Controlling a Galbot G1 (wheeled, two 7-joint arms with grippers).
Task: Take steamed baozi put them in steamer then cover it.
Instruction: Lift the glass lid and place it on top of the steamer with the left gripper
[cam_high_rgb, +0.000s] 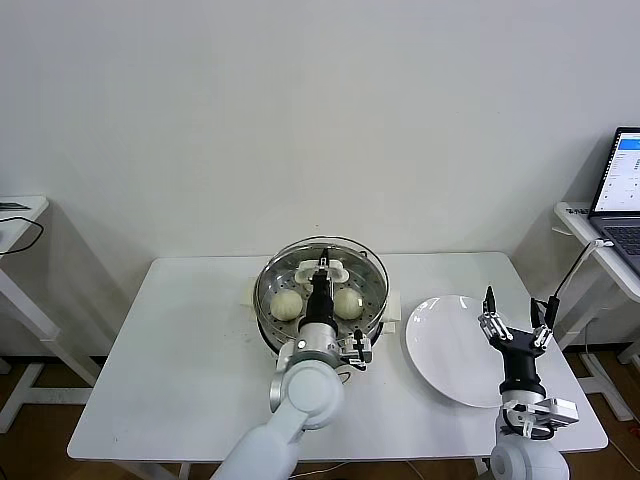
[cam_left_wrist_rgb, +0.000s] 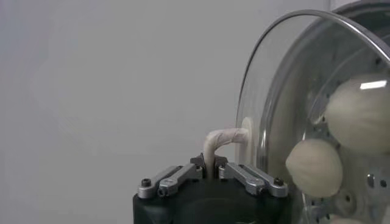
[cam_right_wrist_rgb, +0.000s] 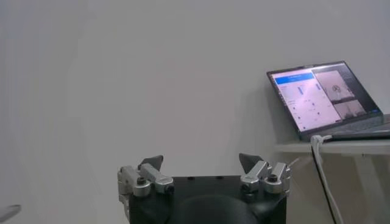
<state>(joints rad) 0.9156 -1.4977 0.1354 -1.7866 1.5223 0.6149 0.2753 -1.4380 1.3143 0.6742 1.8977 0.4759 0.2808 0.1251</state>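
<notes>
The big white worktop (cam_high_rgb: 180, 380) holds everything. Near its back edge, in the middle, sits the shiny round steamer (cam_high_rgb: 268, 318) on its white base. The clear glass cover (cam_high_rgb: 300, 250) is held just above the steamer, with its steel rim apart from the steamer's rim. Just to the right of the steamer lies a flat white plate (cam_high_rgb: 445, 350), with nothing on it.

Inside the steamer, under the glass, sit the steamed baozi (cam_high_rgb: 287, 304). Two show clearly in the head view, one on each side of the arm (the left wrist view also shows round cream buns through the glass).

The left end effector (cam_high_rgb: 322, 264) reaches over the steamer and is pinched tight on the white handle (cam_left_wrist_rgb: 224, 138) of the cover. In the left wrist view the handle sticks up from between the closed fingers.

The right end effector (cam_high_rgb: 515, 318) hangs over the right edge of the plate. Its two fingers are spread wide and hold nothing.

A laptop (cam_high_rgb: 622, 190) sits on a side table (cam_high_rgb: 600, 240) far to the right.
</notes>
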